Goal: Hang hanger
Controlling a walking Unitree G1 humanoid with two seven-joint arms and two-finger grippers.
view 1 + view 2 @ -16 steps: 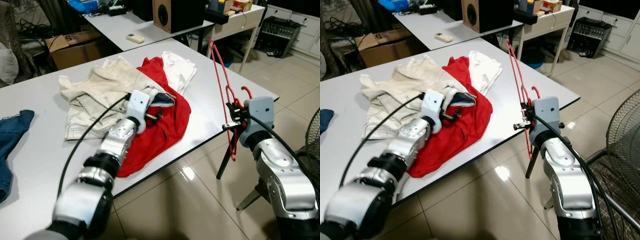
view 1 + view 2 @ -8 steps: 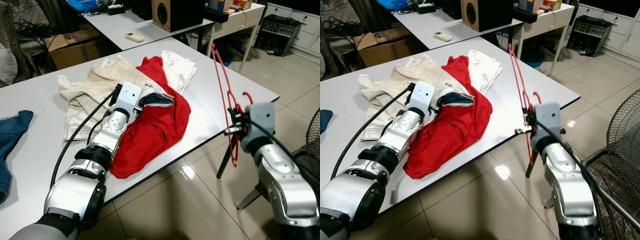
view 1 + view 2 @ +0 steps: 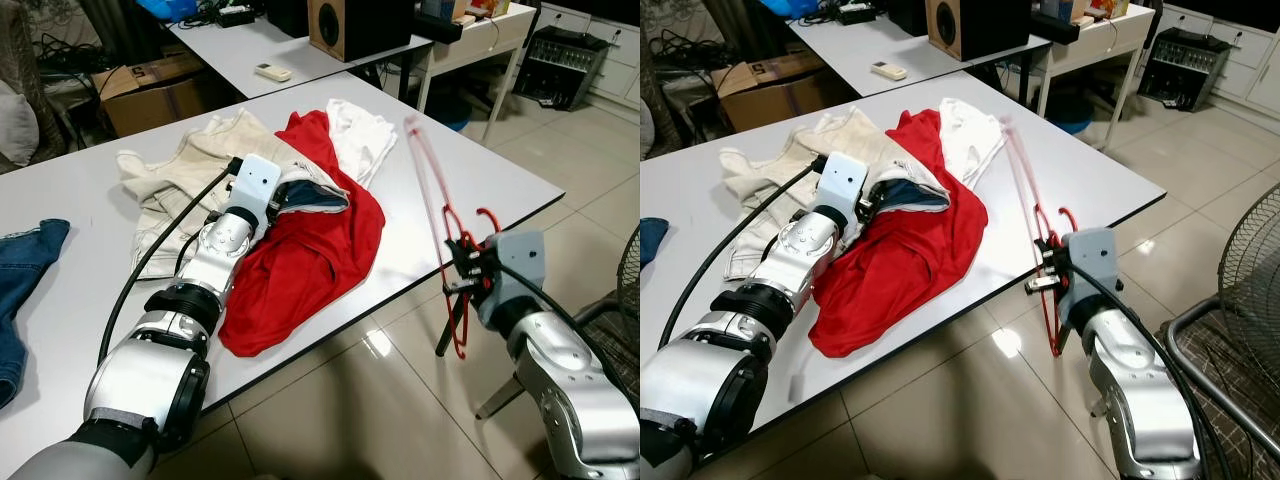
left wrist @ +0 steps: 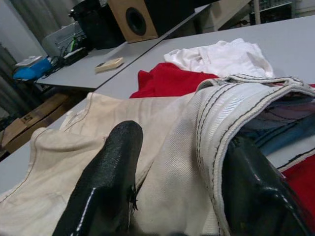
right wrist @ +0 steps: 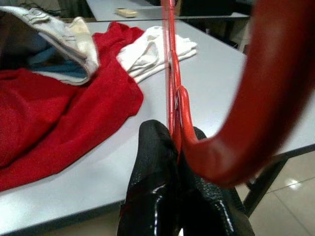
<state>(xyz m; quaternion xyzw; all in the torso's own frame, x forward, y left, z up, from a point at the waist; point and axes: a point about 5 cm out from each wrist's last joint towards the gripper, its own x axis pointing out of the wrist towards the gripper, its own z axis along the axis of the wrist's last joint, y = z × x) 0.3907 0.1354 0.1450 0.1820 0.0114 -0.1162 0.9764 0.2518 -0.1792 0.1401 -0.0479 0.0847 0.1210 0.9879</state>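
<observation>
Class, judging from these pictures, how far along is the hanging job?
Done: the right gripper is shut on the red hanger, held past the table edge. In hand: the left gripper straddles the beige garment, fingers open. Left: no garment is on the hanger yet.

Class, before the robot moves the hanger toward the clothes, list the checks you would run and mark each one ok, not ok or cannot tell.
1. Right gripper shut on the red hanger: ok.
2. Hanger free of the table edge: ok, it is held beside the edge, partly above it.
3. Left gripper at the beige garment: ok; fingers apart around its hem.
4. Garment gripped firmly: cannot tell.
5. Neck opening spread for the hanger: not ok; clothes lie heaped with the red shirt.
</observation>
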